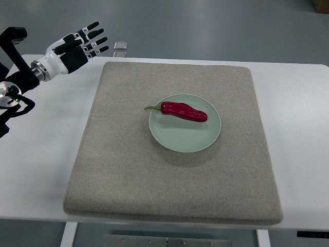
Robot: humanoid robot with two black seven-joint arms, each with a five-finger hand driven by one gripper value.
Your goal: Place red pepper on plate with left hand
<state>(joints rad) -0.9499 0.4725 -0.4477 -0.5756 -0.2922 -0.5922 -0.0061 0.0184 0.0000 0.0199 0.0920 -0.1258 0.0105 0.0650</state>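
While glossy red pepper (183, 111) lies on round pale plate (177, 140) — left hand (77, 49) spread wide, holding nothing.

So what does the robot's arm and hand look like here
Only the left hand shows, at the picture's upper left. Its back is a white shell, the palm side black, and the fingers are black with pale bands at the joints. A silver ring forms the wrist, and the arm behind it is black, with a round joint and a small green light. The right arm is out of view.
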